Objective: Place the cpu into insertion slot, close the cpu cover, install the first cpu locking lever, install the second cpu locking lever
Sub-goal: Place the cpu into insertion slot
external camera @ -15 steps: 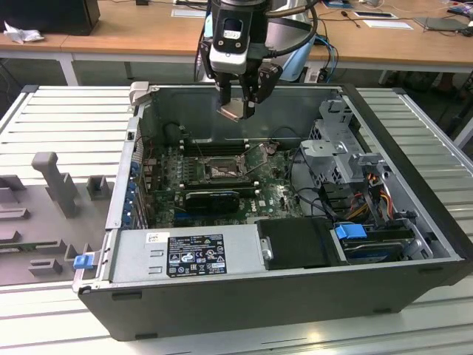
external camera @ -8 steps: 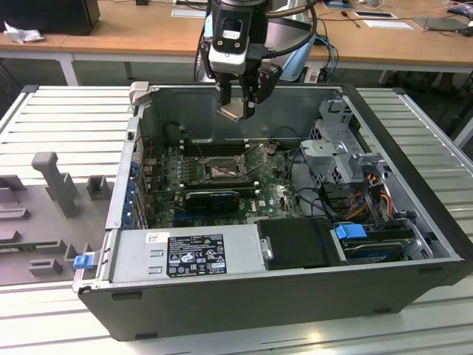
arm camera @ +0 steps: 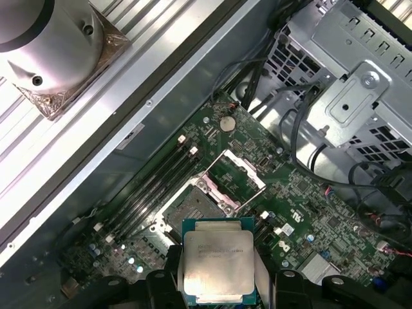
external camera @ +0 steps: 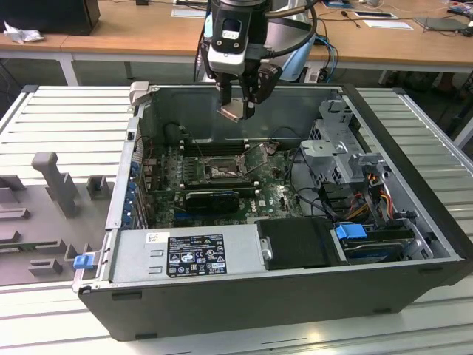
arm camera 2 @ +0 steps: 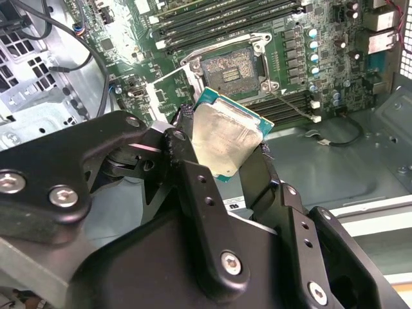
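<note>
Wooden desks (external camera: 148,33) run along the back of the room, and up front there's a slatted metal counter (external camera: 66,111) with an open computer case (external camera: 295,296) lying on its side. We can see down onto the motherboard (external camera: 273,188) in the exterior view.

The jaws are clamped on the cpu (external camera: 231,109). The dark fingers (arm camera 2: 193,187) pinch it on two opposite edges, so it sits right between them. In both wrist views we get its pale metal face (arm camera 2: 225,138) (arm camera: 217,264) with the green rim peeking out around it, and the chip is tilted rather than level.

In the exterior view the chip hangs up near the top of the case's back wall, well above the board and touching nothing but the jaws.

The insertion slot (external camera: 222,170) (arm camera 2: 232,71) (arm camera: 194,205) sits below it with its contact field bare. The cpu cover (arm camera: 246,168) is flipped up on one side of the socket, so the slot is open and we've got no chip in it yet.
</note>
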You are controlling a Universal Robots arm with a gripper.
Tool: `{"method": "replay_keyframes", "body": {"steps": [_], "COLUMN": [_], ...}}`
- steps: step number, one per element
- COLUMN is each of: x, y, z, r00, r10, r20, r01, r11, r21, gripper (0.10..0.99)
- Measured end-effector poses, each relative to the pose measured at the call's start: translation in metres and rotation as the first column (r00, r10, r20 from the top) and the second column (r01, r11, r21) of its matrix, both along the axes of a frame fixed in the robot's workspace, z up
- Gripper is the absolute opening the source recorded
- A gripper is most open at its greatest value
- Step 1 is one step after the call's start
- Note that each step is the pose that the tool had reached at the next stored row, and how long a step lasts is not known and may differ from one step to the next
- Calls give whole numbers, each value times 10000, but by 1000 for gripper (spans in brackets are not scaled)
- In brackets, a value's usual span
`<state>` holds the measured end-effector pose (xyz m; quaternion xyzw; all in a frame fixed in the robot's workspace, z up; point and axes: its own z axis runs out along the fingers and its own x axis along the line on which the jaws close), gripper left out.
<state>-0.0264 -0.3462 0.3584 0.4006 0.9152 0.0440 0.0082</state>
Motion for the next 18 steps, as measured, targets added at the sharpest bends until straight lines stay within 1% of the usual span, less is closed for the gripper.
{"method": "replay_keyframes", "body": {"steps": [9,10,11,15,18], "x": [0,0,0,0,0], "y": [0,0,0,0,0], "z": [-3,-3,-4,-5,-6], "r00": [9997,9982,9969,9932,9881], "r10": [-263,-600,-786,-1163,-1535], "r20": [1,0,0,0,0], "r01": [263,600,786,1163,1535], "r11": [9997,9982,9969,9932,9881], "r21": [1,1,1,1,1], "gripper": [529,529,529,529,529]}}
